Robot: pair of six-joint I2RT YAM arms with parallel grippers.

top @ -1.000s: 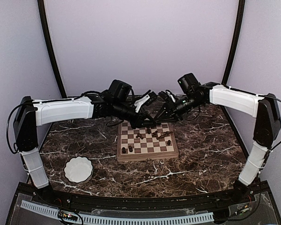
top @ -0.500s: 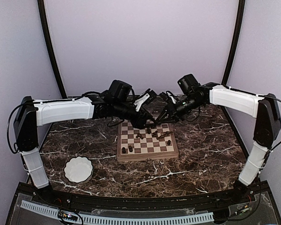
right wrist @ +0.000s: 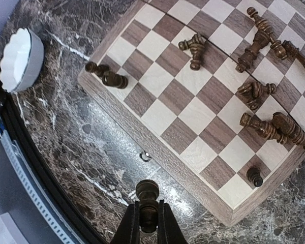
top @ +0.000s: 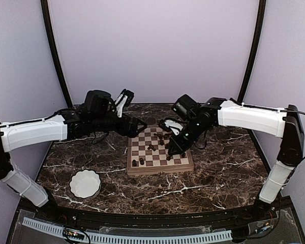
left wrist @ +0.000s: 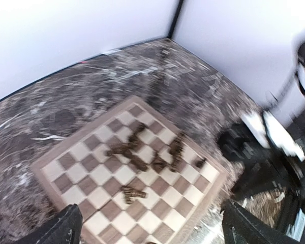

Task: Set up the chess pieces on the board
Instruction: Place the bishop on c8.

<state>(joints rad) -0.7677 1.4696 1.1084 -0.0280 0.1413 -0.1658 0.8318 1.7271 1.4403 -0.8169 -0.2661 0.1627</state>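
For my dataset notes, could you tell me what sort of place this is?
Likely a robot lab booth, not a home: plain lilac walls enclose a marble-look table, and a white left arm and right arm flank the chessboard.

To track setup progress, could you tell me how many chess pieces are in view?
11: one piece held by the right hand, a pair at the board's near-left corner, one pawn near-right, seven toppled pieces mid-board; overlaps may hide more.

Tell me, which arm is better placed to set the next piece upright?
Right: the right end effector is shut on a chess piece beside the board; the left end effector is open and empty.
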